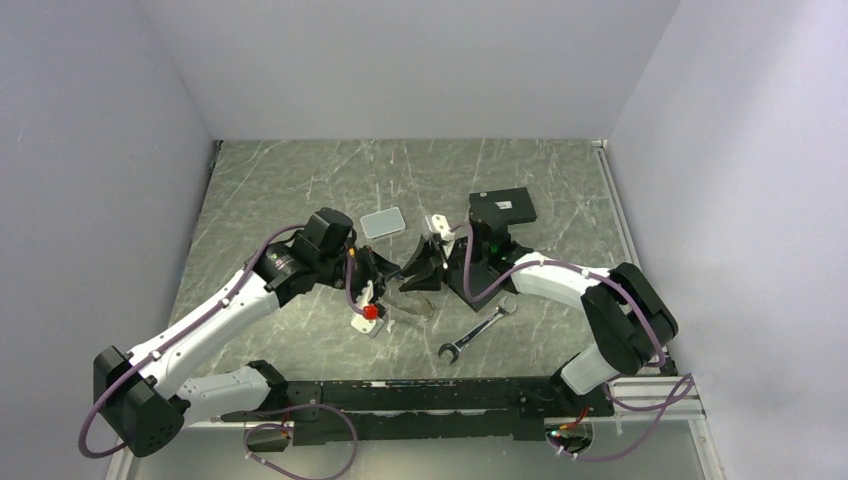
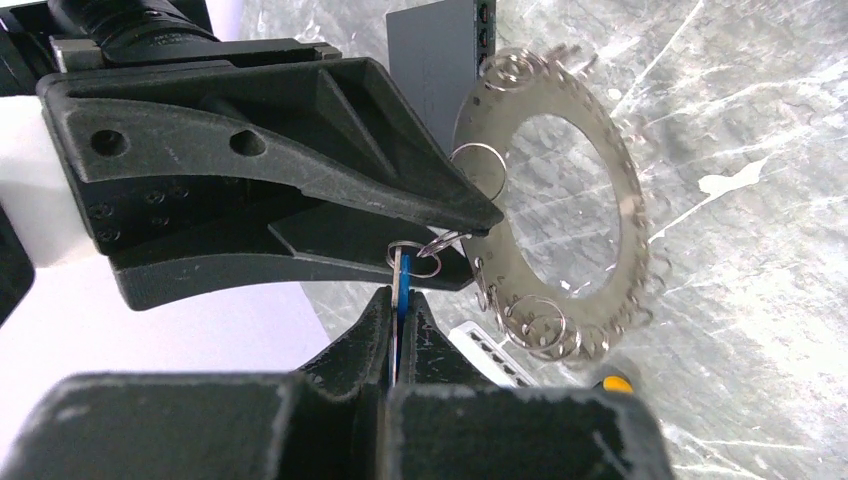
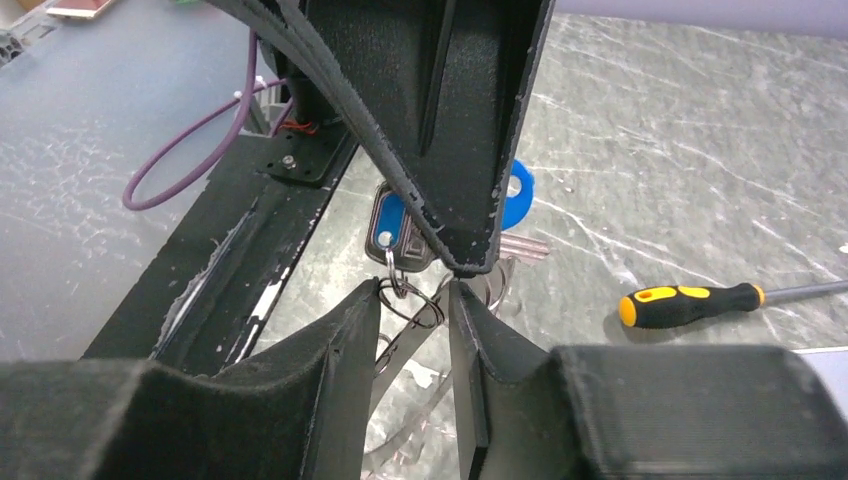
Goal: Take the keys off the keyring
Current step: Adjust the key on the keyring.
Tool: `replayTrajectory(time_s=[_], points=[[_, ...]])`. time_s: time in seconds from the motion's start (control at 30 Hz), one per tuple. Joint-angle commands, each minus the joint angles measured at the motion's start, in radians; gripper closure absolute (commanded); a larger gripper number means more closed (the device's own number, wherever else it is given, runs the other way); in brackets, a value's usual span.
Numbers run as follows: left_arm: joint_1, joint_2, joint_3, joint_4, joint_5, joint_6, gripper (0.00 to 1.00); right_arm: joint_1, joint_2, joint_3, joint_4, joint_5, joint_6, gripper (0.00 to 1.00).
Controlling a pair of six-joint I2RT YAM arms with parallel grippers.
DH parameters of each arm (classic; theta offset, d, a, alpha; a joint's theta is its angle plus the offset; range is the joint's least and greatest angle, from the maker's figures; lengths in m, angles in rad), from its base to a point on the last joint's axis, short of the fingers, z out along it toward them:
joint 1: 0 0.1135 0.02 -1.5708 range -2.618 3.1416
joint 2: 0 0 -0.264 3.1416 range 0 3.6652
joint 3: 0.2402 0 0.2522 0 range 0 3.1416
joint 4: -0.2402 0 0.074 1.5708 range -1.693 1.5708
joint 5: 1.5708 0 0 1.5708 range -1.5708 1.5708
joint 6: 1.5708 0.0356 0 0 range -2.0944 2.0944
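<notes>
Top view: two robot arms reach inward over a marbled grey worktop (image 1: 300, 180) and meet at its middle. The left gripper (image 1: 388, 272) and right gripper (image 1: 428, 268) come nearly tip to tip, which looks like each is taking one side of the same small object. That object is too small to make out here. A silver wrench (image 1: 478, 328) lies nearer the arm bases. A black flat rectangle (image 1: 503, 209) lies behind the right gripper.

Left wrist view: the left jaws are closed tight on the thin edge of a blue tagged piece (image 2: 401, 298). This probably anchors it so it cannot swing. Just above it, the right jaws come in from the left, narrowed around small linking rings (image 2: 428, 250) that join the tag to the keyring (image 2: 625, 215). The keyring is a broad flat metal hoop, tilted, just beside both grippers. More small rings (image 2: 540, 320) are threaded along its rim. I cannot tell whether it is lifted off the worktop.

Right wrist view: the right jaws show a narrow gap with the linking rings lying across it. Whether they truly pinch the wire is unclear. The left gripper comes down from above, holding the blue tagged piece by its body. Holding the two sides opposed like this likely lets one side pull or twist the ring off. A yellow-handled screwdriver (image 3: 690, 298) lies on the worktop beyond, and a blue key head is held up in the left gripper.
</notes>
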Motion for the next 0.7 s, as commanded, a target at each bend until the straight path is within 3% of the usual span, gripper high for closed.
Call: replayTrajectory(time_s=[0.0,0.1,0.2,0.53,0.67], points=[[-0.003,-0.037,0.028,0.000,0.041,0.015,1.00,-0.001,-0.024,0.022,-0.158,-0.036,-0.161,0.65],[-0.003,-0.046,0.028,-0.024,0.042,0.033,1.00,-0.001,-0.032,0.064,-0.344,-0.031,-0.306,0.59],[-0.003,-0.050,0.023,-0.027,0.044,0.034,1.00,-0.002,-0.038,0.088,-0.419,-0.033,-0.354,0.59],[-0.003,-0.051,0.014,-0.053,0.057,0.089,1.00,-0.029,-0.047,0.123,-0.341,-0.050,-0.225,0.57],[-0.003,-0.045,0.014,-0.037,0.049,0.067,1.00,-0.030,-0.056,0.159,-0.488,-0.045,-0.334,0.62]])
